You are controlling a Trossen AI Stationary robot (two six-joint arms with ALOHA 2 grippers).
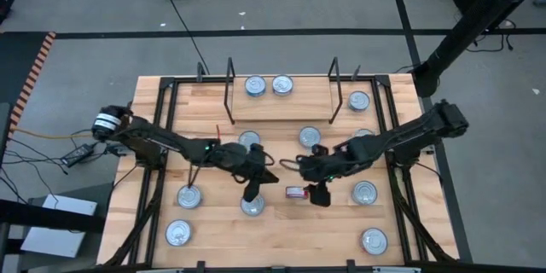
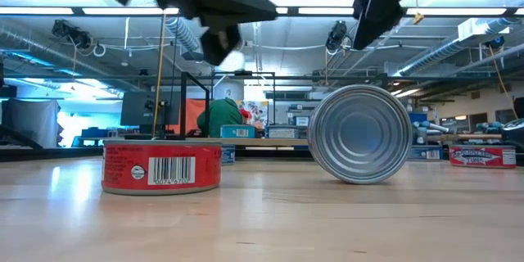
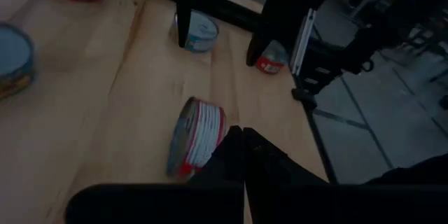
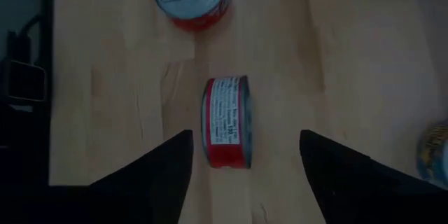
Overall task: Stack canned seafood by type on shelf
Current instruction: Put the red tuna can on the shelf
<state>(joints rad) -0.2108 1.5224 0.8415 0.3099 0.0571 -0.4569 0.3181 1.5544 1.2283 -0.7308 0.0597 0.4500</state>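
A red tin point(image 4: 226, 121) stands on its edge on the table point(image 4: 105, 77), below the right fingers point(image 4: 164, 164), spread wide and untouching. Left fingers point(image 3: 234, 150) clenched, empty, beside it.

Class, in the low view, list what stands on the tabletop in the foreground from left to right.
Red-labelled can lying flat → can standing on its edge, silver face toward us → flat red-labelled can farther back at the right.

A robotics lab or workshop. Exposed ceiling ducts point(image 2: 192, 37) and strip lights point(image 2: 327, 10) hang above cluttered workbenches point(image 2: 483, 141). Cables point(image 1: 183, 17) trail across grey floor.
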